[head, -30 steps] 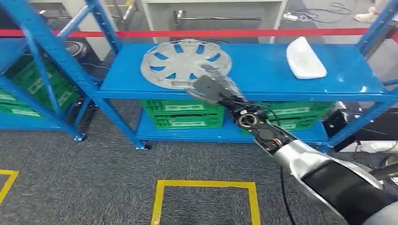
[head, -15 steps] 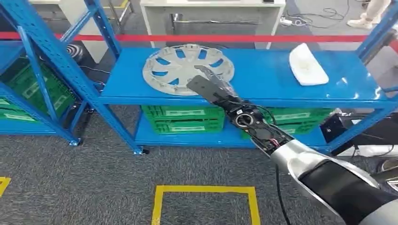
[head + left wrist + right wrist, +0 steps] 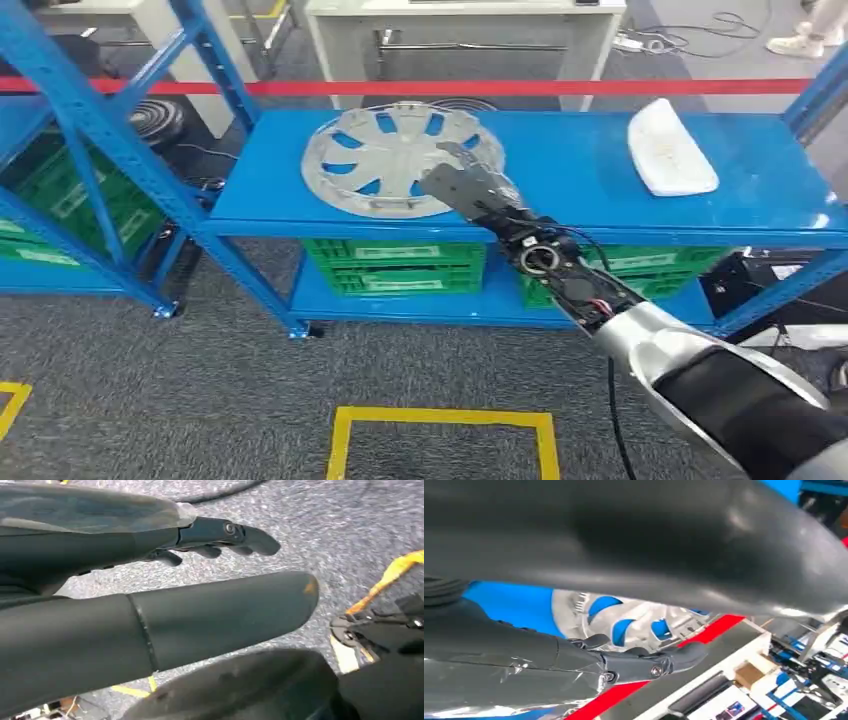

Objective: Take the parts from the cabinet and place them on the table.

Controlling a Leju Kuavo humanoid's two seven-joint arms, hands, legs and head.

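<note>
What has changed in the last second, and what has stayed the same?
The right hand has reached further over the silver wheel cover on the blue shelf, with its fingers apart and not gripping it yet. The camera has also shifted a little. The wheel cover and the white part lie where they were.

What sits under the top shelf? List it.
Under the blue shelf, green crates rest on the lower shelf. The right arm covers part of the right-side crates; their contents can't be seen.

Green crates (image 3: 395, 266) — red tape (image 3: 560, 88) behind.
</note>
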